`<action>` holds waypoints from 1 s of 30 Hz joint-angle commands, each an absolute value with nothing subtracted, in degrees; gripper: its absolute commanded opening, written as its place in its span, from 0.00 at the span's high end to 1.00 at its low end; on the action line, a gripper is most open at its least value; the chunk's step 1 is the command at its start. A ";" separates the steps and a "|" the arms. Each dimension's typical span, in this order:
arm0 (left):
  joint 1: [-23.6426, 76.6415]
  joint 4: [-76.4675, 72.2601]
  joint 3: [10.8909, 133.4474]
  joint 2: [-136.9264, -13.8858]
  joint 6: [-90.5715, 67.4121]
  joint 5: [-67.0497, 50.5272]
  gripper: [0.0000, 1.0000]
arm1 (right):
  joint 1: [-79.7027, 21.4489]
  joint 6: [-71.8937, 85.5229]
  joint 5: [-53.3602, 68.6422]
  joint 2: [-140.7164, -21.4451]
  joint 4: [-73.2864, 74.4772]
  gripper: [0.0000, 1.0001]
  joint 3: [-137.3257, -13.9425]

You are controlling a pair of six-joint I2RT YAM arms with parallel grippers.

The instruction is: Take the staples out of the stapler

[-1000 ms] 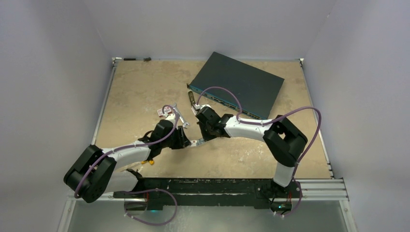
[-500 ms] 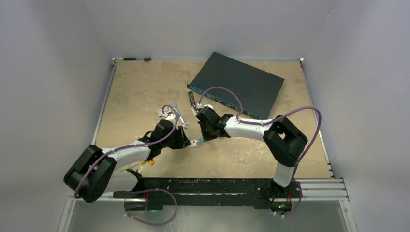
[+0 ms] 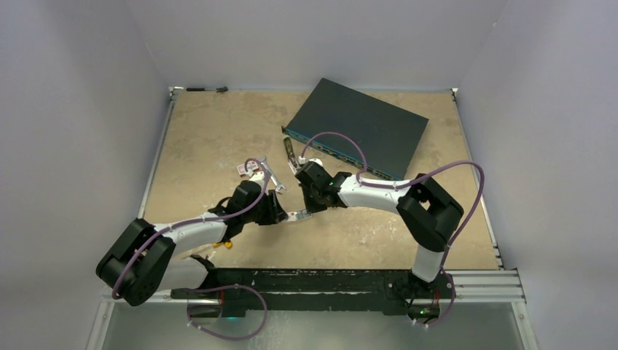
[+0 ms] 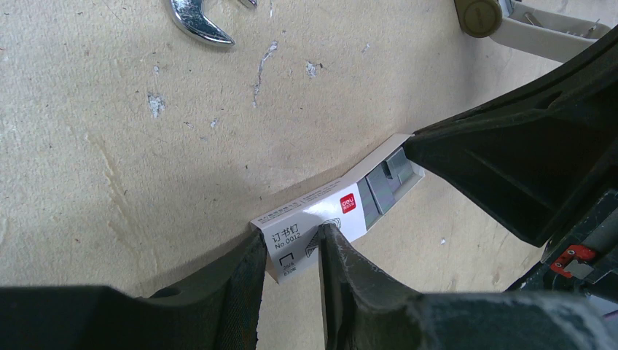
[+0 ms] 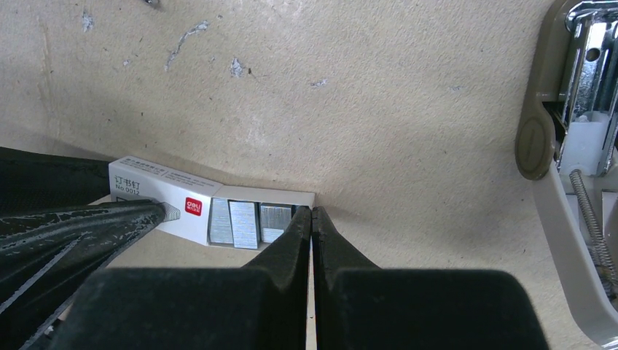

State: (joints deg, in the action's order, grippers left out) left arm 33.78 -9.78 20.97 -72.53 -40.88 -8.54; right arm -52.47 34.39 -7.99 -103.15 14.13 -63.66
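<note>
Near the middle of the tabletop [image 3: 204,131], the two arms meet over a small white staple box [image 4: 321,211] that lies flat on the beige surface. The left pincer [image 4: 290,251] grips one end of this box, a finger [image 4: 244,281] on each long side, so its jaws stand narrow and are holding the carton by the printed end with the red logo. The box's inner tray is slid partway out at the other end, and grey strips of staples [image 5: 244,222] show in it. The right pincer [image 5: 312,217] is fully closed, its two fingers pressed flat together with nothing seen between them, and its tip rests at the open end of that tray, touching or just short of the cardboard edge; which cannot be told.

The stapler [image 5: 536,138] lies apart from the box, on the far side of the right pincer, in neither pincer. It is swung open at its round hinge, with the shiny metal channel and a coil spring exposed. In the overhead view it [image 3: 291,152] sits just beside the left corner of a dark network switch [image 3: 364,120]. A silver open-ended wrench [image 4: 197,18] lies on the tabletop beyond the left pincer, clear of the box.
</note>
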 commanded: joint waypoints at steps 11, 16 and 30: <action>33.92 -10.35 20.61 -72.77 -40.19 -8.61 0.69 | -54.19 37.99 -9.26 -100.90 15.18 1.00 -64.52; 33.88 -10.29 20.63 -72.77 -40.29 -8.61 0.69 | -54.72 39.58 -9.81 -100.48 15.00 1.00 -63.90; 33.92 -9.95 20.74 -72.60 -40.09 -8.43 0.69 | -54.70 42.63 -10.74 -98.62 16.30 1.00 -61.90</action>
